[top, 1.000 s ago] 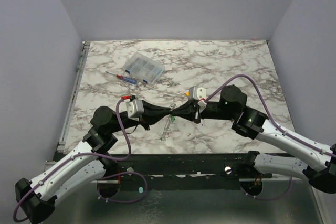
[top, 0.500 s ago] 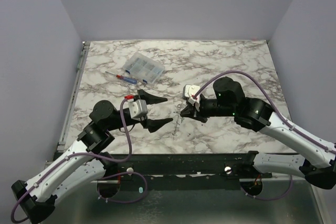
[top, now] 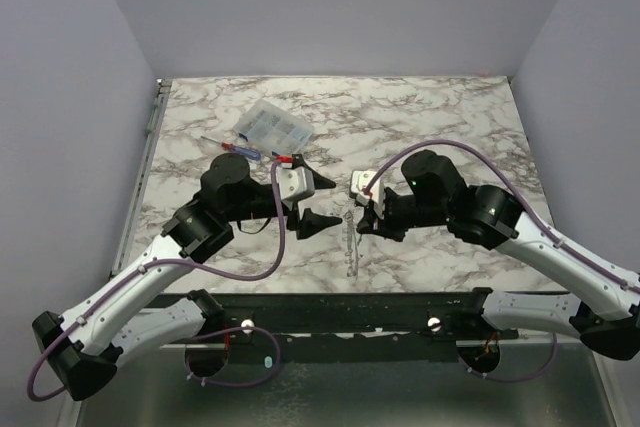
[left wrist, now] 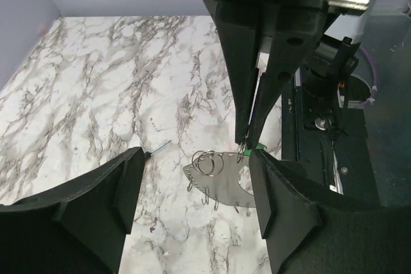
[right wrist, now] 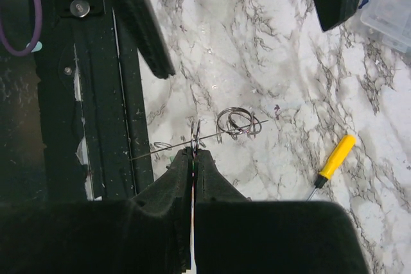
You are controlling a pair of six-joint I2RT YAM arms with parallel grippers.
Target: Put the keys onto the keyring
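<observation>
Starting at the bottom of the top view: the left gripper (top: 328,201) is seen with its jaws spread wide and nothing in them. In the left wrist view its two black fingers (left wrist: 96,203) sit in the lower corners of the frame, with open marble between them.

Just right of centre, the right gripper (top: 360,225) is pinched fully shut on the keyring (right wrist: 173,145). That shows as a flat grey plate, seen edge-on as a thin line, crossing the middle of the right wrist view, right at the fingertips. A tiny green key (left wrist: 256,148) can be made out at those tips in the left wrist view. A few small split rings (right wrist: 236,122) are bunched on the plate just above and right of the tips. Whether the plate rests on the marble table (top: 450,117) can't be told.

A yellow-handled screwdriver (right wrist: 336,157) is lying at lower right in the right wrist view, apart from the rings.

Higher up, left of centre in the top view, a red-and-blue screwdriver (top: 238,147) is lying just beside a clear compartment box (top: 272,130).
</observation>
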